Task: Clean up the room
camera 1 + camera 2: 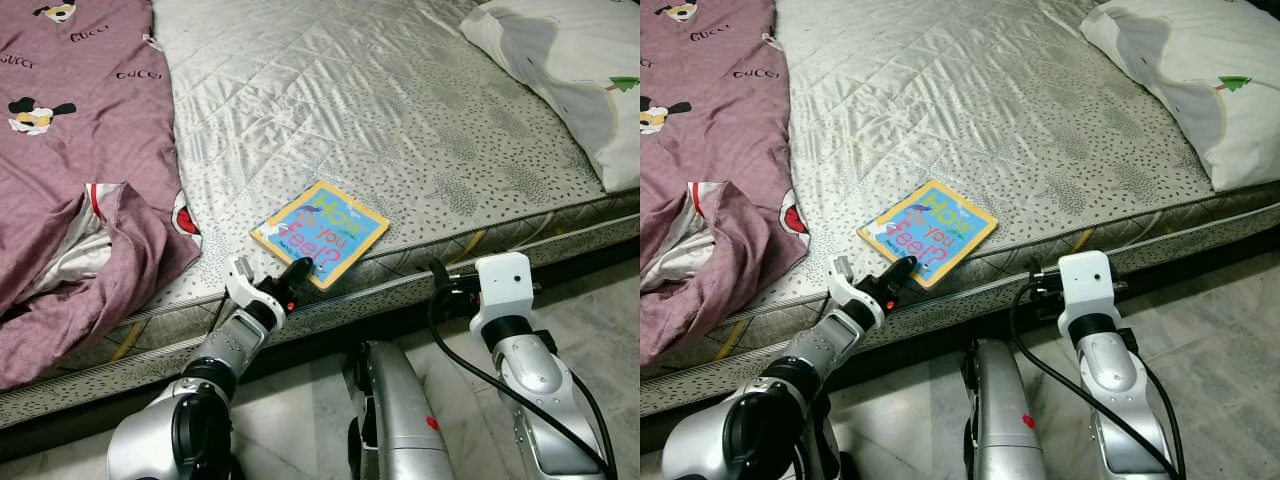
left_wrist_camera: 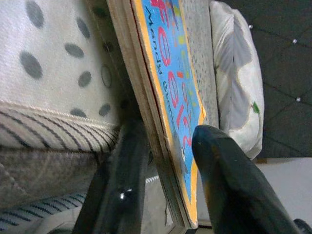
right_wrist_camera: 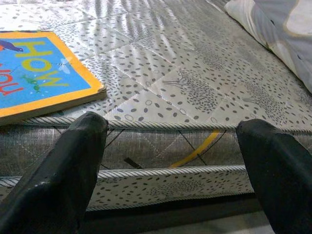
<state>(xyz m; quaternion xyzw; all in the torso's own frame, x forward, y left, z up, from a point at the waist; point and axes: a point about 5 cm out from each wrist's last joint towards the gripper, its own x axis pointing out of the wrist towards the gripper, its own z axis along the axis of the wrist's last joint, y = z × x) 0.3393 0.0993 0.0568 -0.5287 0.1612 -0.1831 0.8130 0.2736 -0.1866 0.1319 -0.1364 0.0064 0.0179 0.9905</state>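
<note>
Book [image 1: 320, 234] at mattress [image 1: 400, 110] edge, left gripper [image 2: 163, 141] fingers straddling its corner, right gripper [image 3: 170, 146] wide open, empty, blanket [image 1: 70, 150] nearby

You are looking at a bedroom in a home. A low bed with a quilted silver-grey mattress [image 1: 400, 110], printed with small dots and piped along its edge, spreads across the head views. A rumpled mauve blanket with cartoon figures and lettering [image 1: 70, 170] lies over its left part, and a white pillow with a printed pattern [image 1: 580, 70] rests at the far right corner. A yellow-bordered blue children's board book [image 1: 320, 233] lies near the mattress edge. Pale marble-look floor tiles [image 1: 600, 310] run beside the bed.
</note>
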